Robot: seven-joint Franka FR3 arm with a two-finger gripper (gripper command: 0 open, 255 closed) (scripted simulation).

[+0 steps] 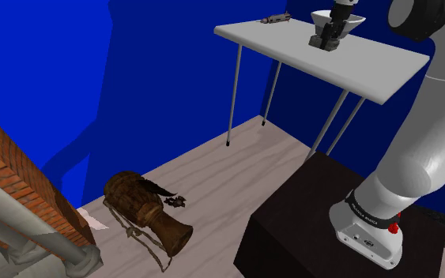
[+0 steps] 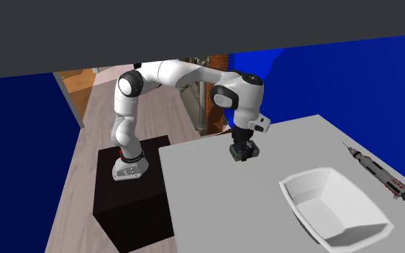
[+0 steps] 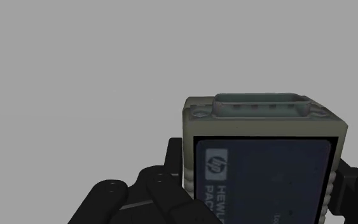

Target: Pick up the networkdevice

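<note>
Wrist view: pincer (image 3: 260,191) clasps networkdevice (image 3: 263,137); white tray (image 2: 288,194) out of view

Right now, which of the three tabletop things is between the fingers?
The small beige box with dark label; the white bowl and slim rocket model lie apart.

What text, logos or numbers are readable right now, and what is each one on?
"hp" (round logo): on the dark label of the network device.
"HEWLE" and "PACK": on the same label beside the logo, running sideways and cut off at the wrist view's edge.
Faint marks farther across the label: too small to read.
Nothing else legible.
</note>
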